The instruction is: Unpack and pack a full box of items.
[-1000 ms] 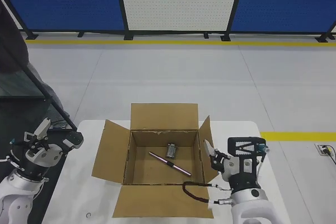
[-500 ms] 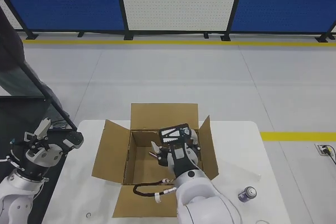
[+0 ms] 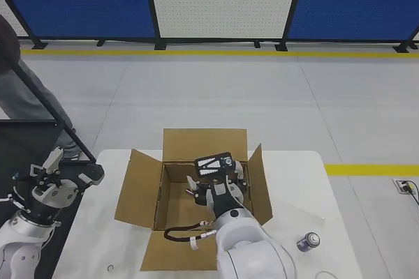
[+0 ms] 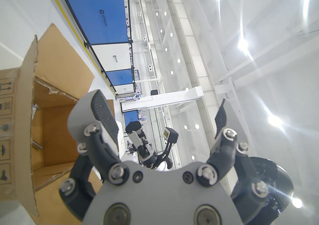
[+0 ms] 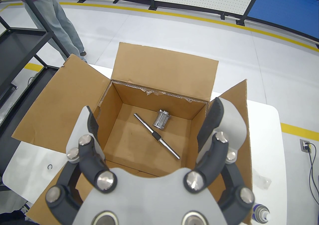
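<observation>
From above, the right claw (image 3: 215, 185) has swung in from the right side of the worktop (image 3: 297, 167) and now hangs over the open box (image 3: 204, 143), having shifted only slightly in the last half second. A spray can (image 3: 307, 241) lies on the worktop where that arm stood a second ago. The left claw (image 3: 70, 169) has stayed off the worktop's left edge.

In the left wrist view, the left claw is spread wide with nothing between its pads, and a box flap stands beside it.

In the right wrist view, the right claw is likewise released and empty. It is above a slim rod (image 5: 156, 136) and a metal fitting (image 5: 162, 120), which lie just beside each other on the box floor. We judge the unpacking nearly done, with a descent onto one of these two next.
</observation>
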Controlling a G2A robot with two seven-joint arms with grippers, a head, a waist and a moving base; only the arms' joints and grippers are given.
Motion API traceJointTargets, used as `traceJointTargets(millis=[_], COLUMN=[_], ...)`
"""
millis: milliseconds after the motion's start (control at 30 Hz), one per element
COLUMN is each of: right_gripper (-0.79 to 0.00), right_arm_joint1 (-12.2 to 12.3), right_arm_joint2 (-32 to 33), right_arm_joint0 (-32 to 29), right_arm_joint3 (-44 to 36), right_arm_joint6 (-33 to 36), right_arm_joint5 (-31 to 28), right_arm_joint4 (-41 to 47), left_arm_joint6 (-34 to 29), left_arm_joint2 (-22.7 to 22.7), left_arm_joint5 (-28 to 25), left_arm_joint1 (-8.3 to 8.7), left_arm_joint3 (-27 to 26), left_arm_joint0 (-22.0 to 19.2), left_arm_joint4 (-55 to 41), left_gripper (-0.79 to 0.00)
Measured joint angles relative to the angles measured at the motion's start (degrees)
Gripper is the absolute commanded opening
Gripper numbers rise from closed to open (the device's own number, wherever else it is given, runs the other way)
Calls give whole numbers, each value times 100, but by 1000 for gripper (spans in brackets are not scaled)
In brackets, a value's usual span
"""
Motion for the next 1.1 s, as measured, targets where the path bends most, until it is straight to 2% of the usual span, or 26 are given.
traceJointTargets(millis=[167, 367, 533, 667, 867, 1100], right_gripper=[0, 0, 0, 0, 0, 0], right_arm_joint1=[-52, -231, -377, -477, -616, -689], right_arm_joint2=[134, 422, 420, 342, 146, 91], right_arm_joint0=[11, 682, 1216, 1475, 1739, 1844], right_arm_joint3=[456, 1805, 2970, 3652, 4412, 4579], right_arm_joint6=[-226, -142, -147, -134, -149, -278], right_arm_joint5=[-228, -307, -127, 58, 616, 783], right_arm_joint4=[592, 1948, 2524, 2731, 2552, 2592], left_arm_joint6=[95, 256, 260, 260, 260, 260], left_arm_joint2=[46, -17, -17, -17, -17, -17], left_arm_joint5=[45, 29, 29, 30, 30, 30], left_arm_joint1=[9, 19, 19, 19, 19, 19], left_arm_joint3=[-113, -155, -156, -156, -156, -156], left_arm_joint0=[-64, -100, -98, -98, -99, -98], left_arm_joint4=[18, 21, 20, 20, 20, 20], left_gripper=[0, 0, 0, 0, 0, 0])
